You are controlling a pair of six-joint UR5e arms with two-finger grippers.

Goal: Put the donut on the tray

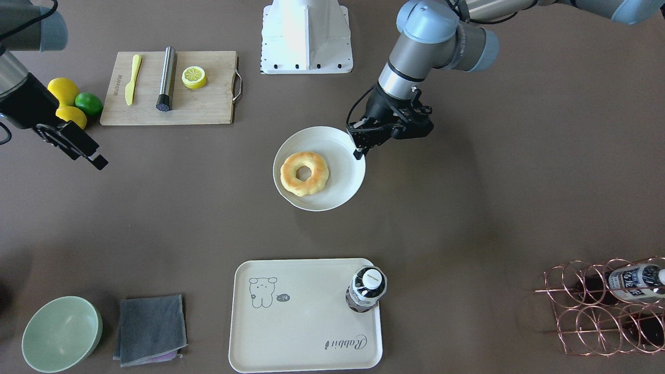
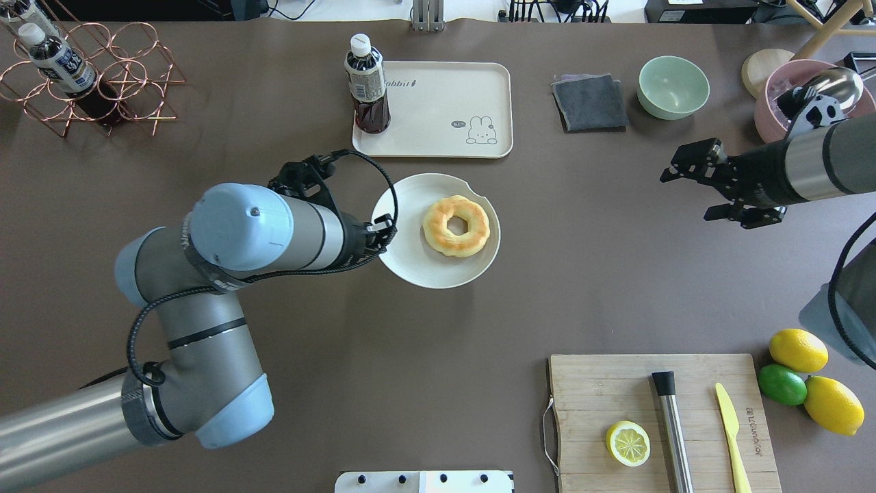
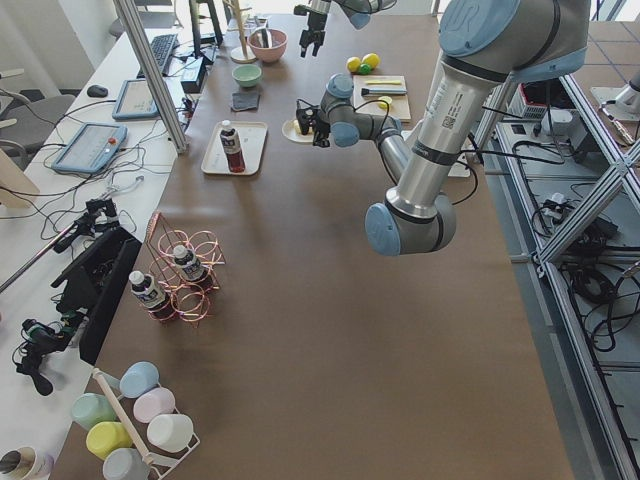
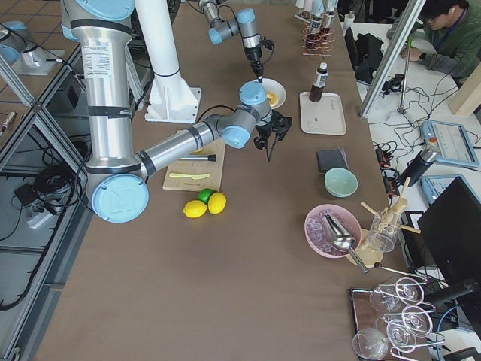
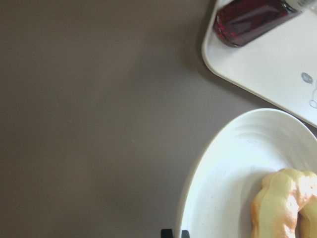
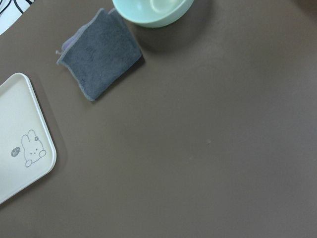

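The donut (image 1: 290, 176) is a golden ring lying on a round white plate (image 1: 318, 133) at mid-table; it also shows in the overhead view (image 2: 473, 229) and the left wrist view (image 5: 277, 208). The cream tray (image 1: 306, 322) with the cartoon animal lies beyond the plate, with a dark drink bottle (image 1: 366, 288) standing on one corner. My left gripper (image 1: 358, 153) hangs just over the plate's rim beside the donut, fingertips close together, holding the plate by its rim. My right gripper (image 2: 684, 198) is open and empty, far off to the right above bare table.
A wooden cutting board (image 1: 197, 106) carries a lemon half (image 1: 194, 77), a yellow knife and a steel cylinder. Lemons and a lime (image 1: 89, 103) lie beside it. A green bowl (image 1: 61, 333), a grey cloth (image 1: 150, 328) and a copper wire rack (image 1: 608, 306) flank the tray.
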